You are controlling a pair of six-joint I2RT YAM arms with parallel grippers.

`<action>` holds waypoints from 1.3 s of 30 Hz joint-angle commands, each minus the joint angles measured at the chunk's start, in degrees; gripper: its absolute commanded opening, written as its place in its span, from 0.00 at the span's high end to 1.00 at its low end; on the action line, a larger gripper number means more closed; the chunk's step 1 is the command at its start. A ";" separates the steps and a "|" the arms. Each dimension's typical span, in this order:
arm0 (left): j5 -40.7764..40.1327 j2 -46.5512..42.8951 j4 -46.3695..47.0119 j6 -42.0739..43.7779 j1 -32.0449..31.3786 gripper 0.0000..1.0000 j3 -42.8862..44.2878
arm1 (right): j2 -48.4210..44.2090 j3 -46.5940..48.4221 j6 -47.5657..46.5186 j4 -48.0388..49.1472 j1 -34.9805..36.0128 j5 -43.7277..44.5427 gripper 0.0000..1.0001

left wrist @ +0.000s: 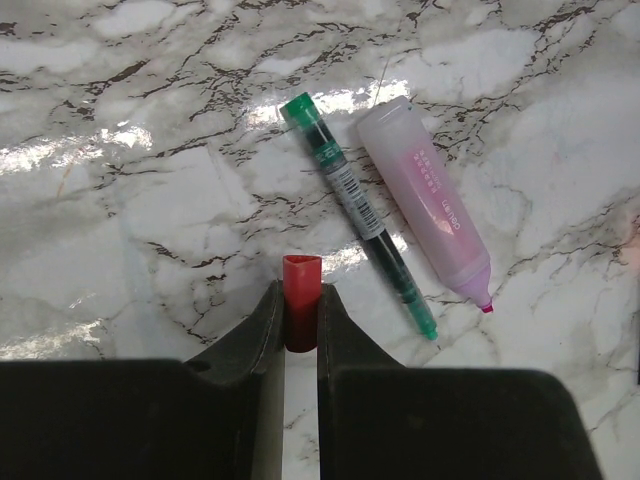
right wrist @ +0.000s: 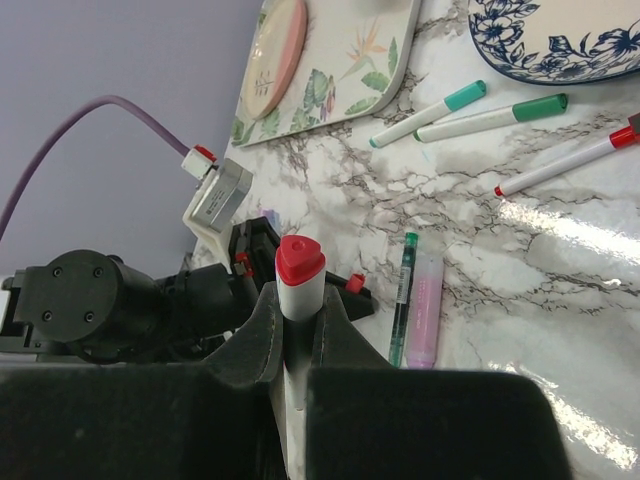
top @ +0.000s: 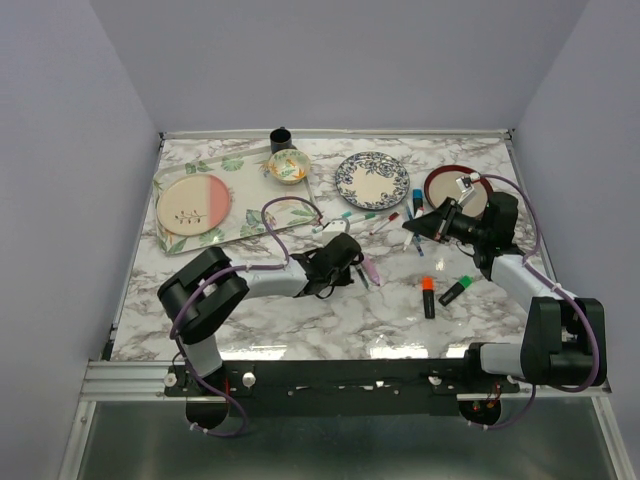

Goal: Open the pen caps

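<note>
A small red pen cap (left wrist: 301, 290) sits pinched between the fingers of my left gripper (left wrist: 301, 310), which is shut on it just above the marble, near the table's middle (top: 352, 262). My right gripper (right wrist: 298, 310) is shut on a white-barrelled pen (right wrist: 300, 280) whose red end points toward the back of the table. It hovers at the right (top: 415, 228), apart from the cap (right wrist: 355, 283). A thin green pen (left wrist: 355, 215) and a lilac highlighter (left wrist: 428, 205) lie side by side just beyond the left fingers.
Teal-capped (right wrist: 430, 112), green-capped (right wrist: 495, 116) and red-tipped (right wrist: 570, 160) pens lie below the blue floral plate (top: 371, 180). Orange (top: 428, 297), green (top: 455, 290) and blue (top: 417, 200) highlighters lie at the right. A floral tray (top: 240, 195), a small bowl (top: 288, 166), a black cup (top: 281, 138) and a red-brown plate (top: 440, 185) stand behind.
</note>
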 commanded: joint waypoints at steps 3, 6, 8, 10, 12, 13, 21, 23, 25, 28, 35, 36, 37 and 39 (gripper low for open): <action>-1.73 -4.68 -1.37 0.88 1.39 1.00 -3.04 | 0.60 3.43 -7.31 -5.44 2.15 0.39 1.00; -3.05 -11.09 -3.39 0.88 2.53 1.00 -6.73 | 2.53 7.56 -14.25 -13.35 6.80 3.11 0.99; -4.72 -16.27 -6.20 0.79 3.15 1.00 -9.98 | 4.02 9.41 -19.34 -18.87 10.49 6.54 1.00; -7.00 -21.97 -9.53 0.35 3.41 1.00 -13.57 | 4.91 12.57 -22.69 -22.75 14.34 10.30 0.99; -8.50 -26.20 -11.82 -1.40 3.85 1.00 -16.31 | 6.93 14.69 -27.61 -28.03 16.99 12.69 0.99; -9.03 -30.31 -14.10 -2.28 4.03 1.00 -18.85 | 7.89 16.96 -29.28 -29.87 20.05 15.57 0.99; -15.97 -47.74 -27.73 -13.26 5.26 1.00 -26.43 | 14.57 22.08 -36.77 -38.24 33.61 28.42 0.99; -17.11 -51.09 -30.11 -15.55 5.52 1.00 -27.75 | 16.86 22.52 -36.77 -39.03 35.63 30.80 0.99; -18.70 -53.19 -32.39 -17.92 5.70 1.00 -28.89 | 18.70 23.22 -36.86 -39.38 37.21 32.47 0.99; -19.93 -54.69 -33.63 -19.77 6.14 1.00 -30.55 | 20.02 23.75 -36.77 -39.56 39.23 35.27 0.97; -21.86 -52.86 -32.66 -22.76 8.60 0.93 -32.32 | 23.72 25.50 -36.86 -40.79 40.82 39.94 0.87; -22.04 -52.51 -32.58 -23.20 8.95 0.93 -32.41 | 24.07 25.59 -36.86 -40.88 40.82 40.47 0.84; -22.30 -52.24 -32.93 -24.07 9.56 0.91 -32.58 | 24.16 25.59 -36.77 -40.88 40.82 40.91 0.83; -23.18 -52.06 -33.10 -24.78 10.09 0.87 -32.67 | 24.16 25.86 -36.86 -40.97 40.91 41.97 0.80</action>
